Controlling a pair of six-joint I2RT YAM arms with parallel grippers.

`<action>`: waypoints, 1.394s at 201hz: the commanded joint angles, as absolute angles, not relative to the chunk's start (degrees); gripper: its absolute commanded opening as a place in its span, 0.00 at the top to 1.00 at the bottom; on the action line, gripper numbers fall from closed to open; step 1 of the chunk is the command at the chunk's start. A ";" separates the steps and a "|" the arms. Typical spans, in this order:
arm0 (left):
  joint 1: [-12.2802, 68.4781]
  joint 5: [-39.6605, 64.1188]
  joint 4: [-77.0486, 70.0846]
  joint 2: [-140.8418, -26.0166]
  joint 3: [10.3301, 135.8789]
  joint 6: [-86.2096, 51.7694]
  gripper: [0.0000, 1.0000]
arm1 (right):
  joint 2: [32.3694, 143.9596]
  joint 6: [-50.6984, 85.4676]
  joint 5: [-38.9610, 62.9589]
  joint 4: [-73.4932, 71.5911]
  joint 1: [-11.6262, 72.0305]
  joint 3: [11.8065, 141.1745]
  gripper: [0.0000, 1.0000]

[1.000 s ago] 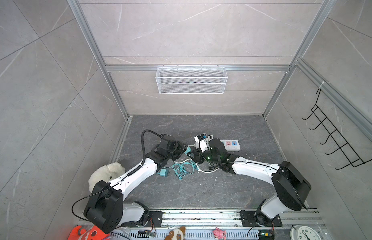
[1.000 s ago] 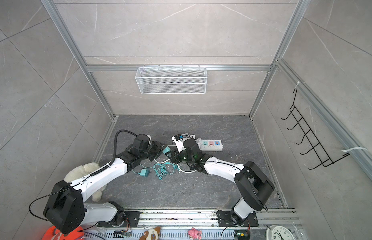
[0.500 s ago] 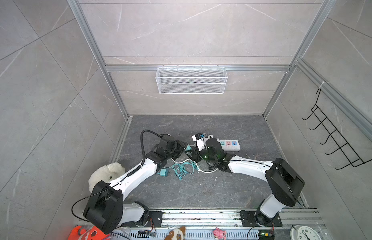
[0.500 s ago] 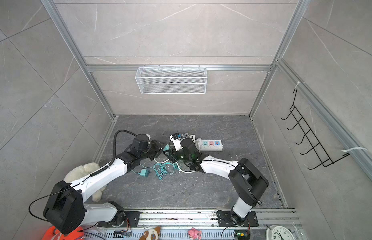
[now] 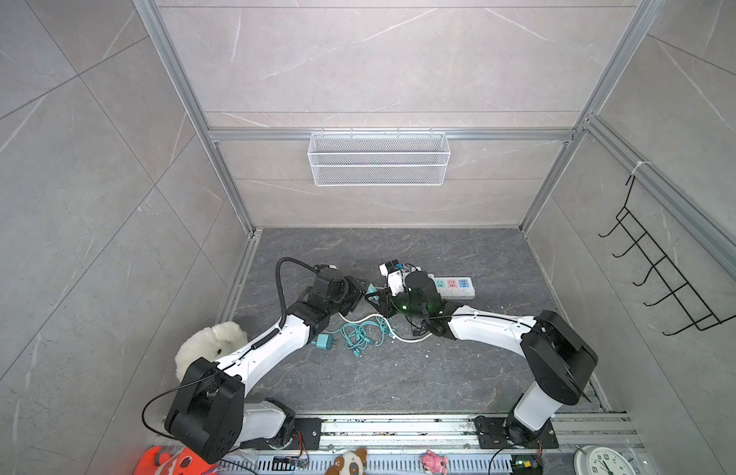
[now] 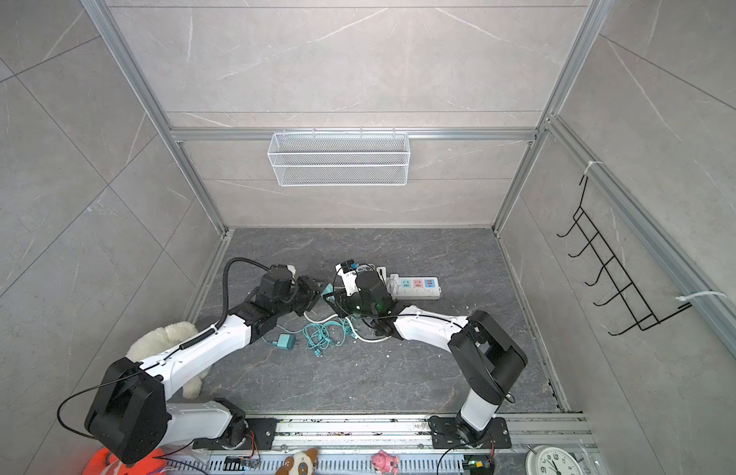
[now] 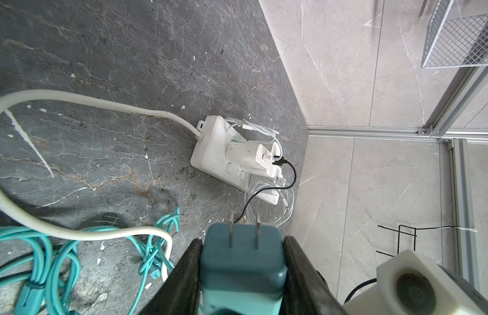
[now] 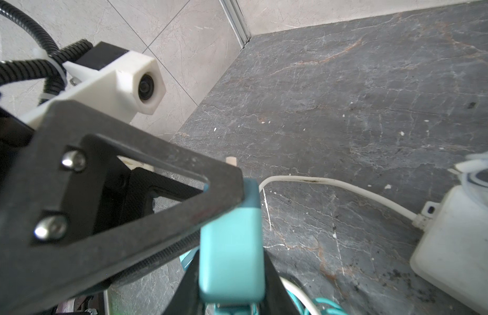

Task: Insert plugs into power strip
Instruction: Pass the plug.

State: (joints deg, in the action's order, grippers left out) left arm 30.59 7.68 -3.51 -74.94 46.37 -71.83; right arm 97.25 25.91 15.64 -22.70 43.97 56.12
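Now shuts right claw (image 8: 229, 293) onto the teal plug (image 8: 230, 245) also gripped in left claw (image 7: 241, 252), likely a hand-over before insertion into power strip (image 7: 210, 155).

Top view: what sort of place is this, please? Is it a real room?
Probably a robot test cell, not a lived-in room: tiled walls held in an aluminium frame, two robot arms bolted to a rail, and a wire basket and hook rack mounted, perhaps as props.
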 commanded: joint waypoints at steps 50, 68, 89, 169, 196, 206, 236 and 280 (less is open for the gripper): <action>30.96 -0.52 12.49 -70.48 56.78 -49.93 0.26 | 90.27 21.35 10.18 8.66 44.33 64.87 0.91; 30.85 -1.06 13.75 -71.29 58.73 -44.95 0.26 | 89.46 19.03 10.61 18.65 44.26 67.37 0.91; 31.00 0.86 14.89 -74.22 61.35 -35.49 0.25 | 89.53 17.02 12.93 30.59 43.91 71.02 0.91; 38.78 1.47 -6.34 -72.56 45.68 -4.04 0.22 | 93.24 14.70 19.54 45.46 37.83 79.84 0.91; 39.98 3.57 -9.25 -75.39 45.57 0.69 0.22 | 95.83 12.11 22.56 49.60 36.36 83.65 0.91; 40.27 5.07 -11.19 -76.45 45.54 2.25 0.22 | 96.27 10.42 24.33 51.91 36.01 84.71 0.91; 40.85 7.41 -17.46 -78.53 43.92 5.75 0.22 | 96.54 8.70 24.26 56.18 35.00 85.51 0.91; 42.19 10.06 -16.77 -80.39 43.12 14.00 0.22 | 98.39 8.23 25.58 57.86 34.20 88.10 0.90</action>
